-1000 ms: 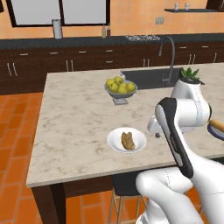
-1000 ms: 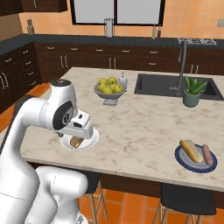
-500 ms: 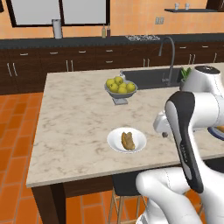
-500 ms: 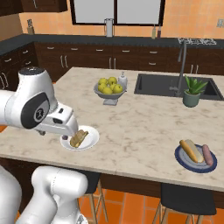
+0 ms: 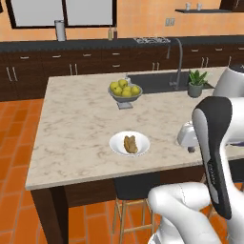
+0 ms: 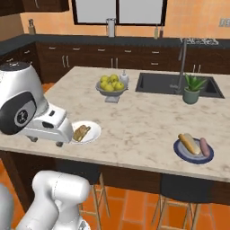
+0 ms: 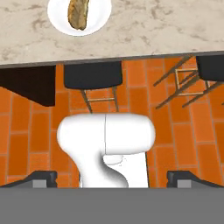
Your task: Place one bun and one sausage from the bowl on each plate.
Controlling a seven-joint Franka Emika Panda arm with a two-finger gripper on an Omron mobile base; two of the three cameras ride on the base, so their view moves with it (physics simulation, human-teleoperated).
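White plate [image 5: 129, 143] at the near counter edge carries one brown piece, while the blue plate [image 6: 193, 151] at 3 o'clock has a bun [image 6: 189, 143] and sausage [image 6: 205, 146]. With my gripper [image 7: 112, 178] fingers spread wide, empty and off the counter [image 6: 143, 121] edge, I'd judge a second item is needed, approached from above.

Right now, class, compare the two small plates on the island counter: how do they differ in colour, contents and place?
The white plate is plain white; the blue-grey plate is dark.
The white plate holds one brown item; the blue-grey plate holds two, a bun and a pinkish sausage.
In the right base view the white plate lies beside the arm on the left; the blue-grey plate lies far right.
Both are small, round, shallow, near the counter's front edge.
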